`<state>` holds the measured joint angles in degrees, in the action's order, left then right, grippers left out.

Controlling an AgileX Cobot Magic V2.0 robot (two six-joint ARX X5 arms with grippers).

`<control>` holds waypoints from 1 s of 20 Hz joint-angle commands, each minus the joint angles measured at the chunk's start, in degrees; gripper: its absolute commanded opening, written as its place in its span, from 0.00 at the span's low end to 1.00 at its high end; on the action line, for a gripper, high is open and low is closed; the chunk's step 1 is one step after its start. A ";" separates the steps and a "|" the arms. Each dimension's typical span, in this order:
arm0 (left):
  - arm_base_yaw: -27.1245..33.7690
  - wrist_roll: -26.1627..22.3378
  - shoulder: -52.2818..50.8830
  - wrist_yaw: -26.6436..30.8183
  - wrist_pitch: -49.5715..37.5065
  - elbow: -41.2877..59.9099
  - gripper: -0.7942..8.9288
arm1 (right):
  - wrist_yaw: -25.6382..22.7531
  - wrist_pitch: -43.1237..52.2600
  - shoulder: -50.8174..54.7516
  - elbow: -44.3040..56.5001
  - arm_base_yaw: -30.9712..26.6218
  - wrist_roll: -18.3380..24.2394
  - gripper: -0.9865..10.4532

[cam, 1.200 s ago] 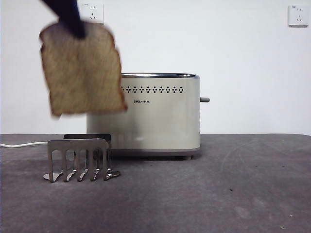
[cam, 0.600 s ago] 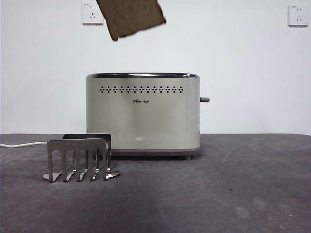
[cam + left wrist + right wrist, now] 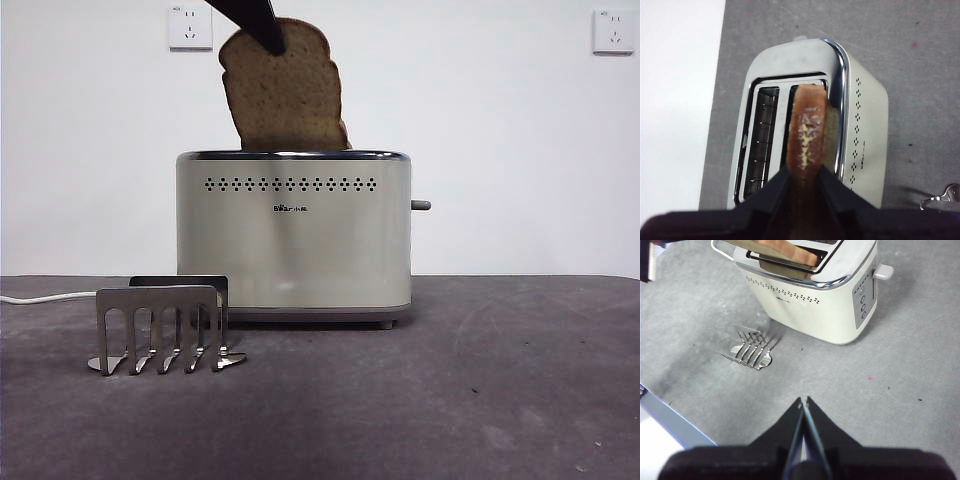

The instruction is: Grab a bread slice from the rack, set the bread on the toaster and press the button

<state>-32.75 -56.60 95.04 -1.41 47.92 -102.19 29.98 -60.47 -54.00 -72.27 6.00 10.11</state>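
One slice (image 3: 285,95): upper centre of the front view, upright, its lower edge below the toaster's chrome rim, in the slot nearer the holed wall.
Left gripper (image 3: 805,172): jaws clamped on the slice's crust, one each side; dark tip at top centre of the front view.
One toaster (image 3: 295,250): centre frame, two slots, one row of four-hole clusters.
Buttons: on the toaster's right side wall.
One rack (image 3: 165,328): lower left, bare, two comb plates.
Right gripper (image 3: 803,402): jaws pressed together, holding nothing, above the table (image 3: 480,400).
Two sockets (image 3: 190,27): upper corners of the wall.
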 commanded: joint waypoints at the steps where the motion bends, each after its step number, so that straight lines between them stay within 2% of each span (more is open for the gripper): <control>1: 0.98 -0.68 1.90 -0.09 -0.52 0.26 0.07 | 0.09 -0.04 -0.02 -0.13 0.09 0.46 0.08; 7: 2.58 -0.59 6.36 -0.24 -2.73 0.26 0.07 | 0.07 -0.07 -0.20 -0.13 0.09 0.48 0.08; 9: 2.82 -0.39 6.99 -0.31 -5.29 0.26 0.12 | 0.07 -0.04 -0.63 -0.13 0.09 0.50 0.08; 10: 2.84 -0.33 6.99 -0.35 -6.67 0.26 0.22 | 0.07 -0.02 -0.92 -0.13 0.09 0.52 0.08; 12: 2.84 -0.13 6.99 -0.35 -9.49 0.26 0.49 | 0.04 0.26 -2.01 -0.13 0.09 1.01 0.08; 14: 2.84 0.07 6.99 -0.33 -10.19 0.26 0.51 | 0.07 1.86 -3.63 -0.13 0.09 1.09 0.08; 18: 2.84 3.10 6.99 -0.17 -10.54 0.20 0.51 | 0.11 7.34 -7.76 -0.13 0.09 0.55 0.08; 20: 2.84 5.84 6.93 -0.04 -10.58 -0.31 0.51 | 0.13 12.63 -10.78 -0.13 0.09 -1.05 0.08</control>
<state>-29.91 -53.01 101.91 -1.61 37.76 -102.32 30.02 -48.64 -64.31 -72.27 6.00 9.91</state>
